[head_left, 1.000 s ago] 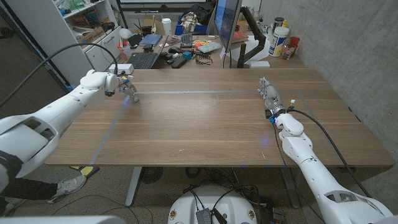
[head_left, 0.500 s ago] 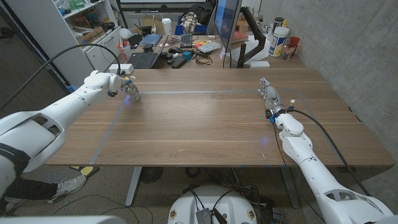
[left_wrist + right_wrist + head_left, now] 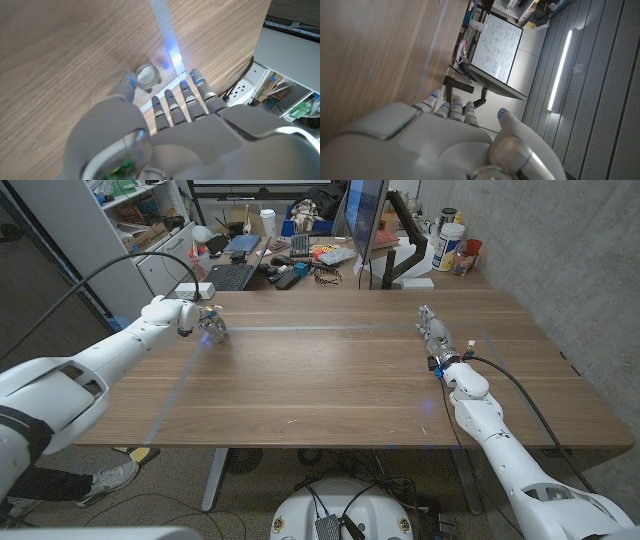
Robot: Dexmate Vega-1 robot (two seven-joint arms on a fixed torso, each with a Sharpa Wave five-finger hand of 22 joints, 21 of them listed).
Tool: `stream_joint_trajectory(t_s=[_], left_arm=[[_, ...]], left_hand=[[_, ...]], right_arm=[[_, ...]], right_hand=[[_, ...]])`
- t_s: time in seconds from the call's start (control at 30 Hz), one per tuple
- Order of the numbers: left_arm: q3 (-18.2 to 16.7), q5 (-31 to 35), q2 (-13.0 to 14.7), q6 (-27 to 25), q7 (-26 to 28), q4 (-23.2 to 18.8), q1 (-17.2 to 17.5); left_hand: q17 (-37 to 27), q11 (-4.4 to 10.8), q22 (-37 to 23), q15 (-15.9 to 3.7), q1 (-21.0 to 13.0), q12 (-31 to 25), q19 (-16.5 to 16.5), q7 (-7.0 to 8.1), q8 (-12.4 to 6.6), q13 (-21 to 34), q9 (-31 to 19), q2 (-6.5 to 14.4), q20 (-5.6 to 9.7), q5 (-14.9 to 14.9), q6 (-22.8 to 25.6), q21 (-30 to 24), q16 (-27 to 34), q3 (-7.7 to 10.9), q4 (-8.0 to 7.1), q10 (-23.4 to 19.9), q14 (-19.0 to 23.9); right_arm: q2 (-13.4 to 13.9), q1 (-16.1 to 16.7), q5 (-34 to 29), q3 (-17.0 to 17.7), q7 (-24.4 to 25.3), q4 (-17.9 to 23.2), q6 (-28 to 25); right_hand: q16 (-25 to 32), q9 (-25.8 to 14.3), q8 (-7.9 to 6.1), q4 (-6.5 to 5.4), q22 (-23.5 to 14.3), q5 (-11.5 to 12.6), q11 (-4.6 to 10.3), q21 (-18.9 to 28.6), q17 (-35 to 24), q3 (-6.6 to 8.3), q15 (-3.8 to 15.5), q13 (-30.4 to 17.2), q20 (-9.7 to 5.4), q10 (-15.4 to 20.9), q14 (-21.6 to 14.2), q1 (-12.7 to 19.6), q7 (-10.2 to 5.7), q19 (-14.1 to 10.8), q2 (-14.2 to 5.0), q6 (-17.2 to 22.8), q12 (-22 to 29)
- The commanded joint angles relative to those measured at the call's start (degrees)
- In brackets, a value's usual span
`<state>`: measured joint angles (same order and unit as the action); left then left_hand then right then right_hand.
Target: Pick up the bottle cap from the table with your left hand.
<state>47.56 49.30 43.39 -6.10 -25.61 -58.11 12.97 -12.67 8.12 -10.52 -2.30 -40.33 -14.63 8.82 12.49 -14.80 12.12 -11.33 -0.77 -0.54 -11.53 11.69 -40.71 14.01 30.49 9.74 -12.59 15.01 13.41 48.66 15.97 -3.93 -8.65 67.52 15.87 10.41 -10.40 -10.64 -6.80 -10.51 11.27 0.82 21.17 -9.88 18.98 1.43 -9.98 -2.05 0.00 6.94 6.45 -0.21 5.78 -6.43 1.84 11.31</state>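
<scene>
Half the bottle cap [image 3: 147, 75] behind fingertips [image 3: 129, 81].

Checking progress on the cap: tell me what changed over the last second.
The left hand edged slightly right along the table's far side; the wrist view shows its thumb against the cap, not yet lifted. The right hand stayed where it was.

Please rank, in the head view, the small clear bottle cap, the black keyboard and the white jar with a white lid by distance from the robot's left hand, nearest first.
1. The small clear bottle cap, on the table right at the left hand.
2. The black keyboard, behind the table's far left edge.
3. The white jar with a white lid, far back right.
</scene>
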Motion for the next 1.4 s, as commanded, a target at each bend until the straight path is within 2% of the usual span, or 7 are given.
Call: stream_joint_trajectory(t_s=[0.03, 0.4, 0.6, 0.73, 1.0, 1.23, 1.4], left_arm=[[1.0, 2.7, -0.1, -0.4, 1.5, -0.9, 0.8], [1.6, 3.8, -0.8, -0.1, 2.0, 0.4, 1.0], [2.1, 4.2, -1.4, 0.0, 2.7, 1.9, 0.9], [2.4, 4.4, -1.7, 0.2, 4.0, 2.9, 0.8], [3.0, 4.5, -2.2, 0.7, 6.2, 5.1, 0.3], [3.5, 4.3, -2.5, 1.1, 8.7, 6.9, 0.3], [4.0, 4.2, -2.8, 1.2, 10.1, 7.9, 0.3]], left_hand=[[-0.3, -0.06, -0.2, -5.48, -1.3, -0.4, 1.0, 0.14, -0.47, 0.3, -0.2, -0.2, 0.19, -0.4, 0.7, -0.5, 0.4, 0.35, 0.21, -0.8, 0.7], [-0.7, -0.24, -0.3, -5.48, -2.9, -0.4, 2.1, 0.16, -0.44, 0.4, -0.2, -0.6, 0.18, -0.3, 1.0, -0.9, 0.7, 0.56, 0.12, -0.6, 1.8], [-1.3, -0.01, -0.4, -6.16, -4.8, -0.6, 3.7, 0.15, -0.35, 0.6, -0.2, -0.6, 0.95, -0.3, 1.0, -1.5, 1.6, 0.56, 0.04, -0.9, 3.9], [-2.6, -0.08, -0.5, -6.31, -6.5, -1.2, 6.5, 0.11, -0.53, 0.8, -0.3, -0.2, 1.63, 0.0, 1.7, -2.7, 3.1, -0.23, -0.18, -2.2, 6.0], [-6.0, -0.03, -0.6, -6.96, -11.3, -2.5, 12.3, 0.1, -1.24, 1.4, -0.4, 1.0, 3.97, 0.5, 4.1, -5.3, 6.9, -1.62, -0.14, -4.7, 10.9], [-7.4, 0.42, -0.6, -8.79, -14.7, -4.4, 17.0, 0.0, -3.07, 2.0, -0.6, 0.5, 5.9, 0.8, 9.4, -7.6, 9.1, -1.82, -0.01, -8.5, 16.7], [-8.8, 0.88, -0.5, -10.23, -17.7, -7.1, 19.4, -0.24, -6.45, 2.8, -0.7, -0.1, 7.36, 1.2, 18.9, -9.3, 9.9, -1.93, -0.34, -13.6, 21.3]], right_arm=[[0.0, 0.1, 0.3, 0.3, -0.1, -0.6, 0.5], [0.0, -0.2, 0.3, 0.4, 0.1, -1.1, 0.8], [-0.1, -0.6, 0.1, 0.4, 0.4, -1.6, 1.1], [-0.1, -0.8, -0.1, 0.3, 0.7, -1.8, 0.9], [-0.3, -1.5, -0.9, -0.1, 1.3, -2.5, 1.3], [-0.3, -1.9, -1.8, -0.5, 2.2, -3.0, 1.7], [-0.2, -2.1, -2.1, -0.6, 2.7, -3.4, 2.1]], right_hand=[[0.2, -0.2, -0.38, 0.1, -0.3, 0.6, 0.36, -0.1, 0.0, -0.21, 0.07, -0.3, -3.87, 0.1, -0.1, -0.1, -0.25, -0.3, -2.37, 0.4, 0.4], [0.2, -0.2, -0.41, 0.15, -0.3, 0.6, 0.41, -0.3, 0.0, -0.26, -0.02, -0.3, -3.82, 0.3, -0.4, -0.1, -0.27, -0.4, -2.37, 0.5, 0.4], [0.3, -0.2, -0.44, 0.18, -0.3, 0.6, 0.35, -0.3, 0.0, -0.26, 0.05, -0.3, -3.8, 0.4, -0.5, -0.1, -0.25, -0.4, -2.4, 0.7, 0.4], [0.3, -0.2, -0.48, 0.21, -0.3, 0.6, 0.35, -0.3, 0.0, -0.25, 0.06, -0.3, -3.79, 0.6, -0.5, 0.0, -0.24, -0.5, -2.42, 0.8, 0.5], [0.2, -0.2, -0.48, 0.27, -0.3, 0.6, 0.4, -0.4, 0.0, -0.26, -0.04, -0.3, -3.7, 0.7, -0.6, 0.0, -0.18, -0.5, -2.42, 0.9, 0.5], [0.3, -0.2, -0.47, 0.31, -0.3, 0.6, 0.34, -0.5, 0.0, -0.27, -0.04, -0.3, -3.6, 0.8, -0.8, 0.1, -0.26, -0.4, -2.42, 0.9, 0.5], [0.3, -0.2, -0.46, 0.34, -0.3, 0.7, 0.55, -0.6, 0.0, -0.29, -0.17, -0.3, -3.53, 0.9, -1.0, 0.1, -0.28, -0.5, -2.41, 1.0, 0.5]])
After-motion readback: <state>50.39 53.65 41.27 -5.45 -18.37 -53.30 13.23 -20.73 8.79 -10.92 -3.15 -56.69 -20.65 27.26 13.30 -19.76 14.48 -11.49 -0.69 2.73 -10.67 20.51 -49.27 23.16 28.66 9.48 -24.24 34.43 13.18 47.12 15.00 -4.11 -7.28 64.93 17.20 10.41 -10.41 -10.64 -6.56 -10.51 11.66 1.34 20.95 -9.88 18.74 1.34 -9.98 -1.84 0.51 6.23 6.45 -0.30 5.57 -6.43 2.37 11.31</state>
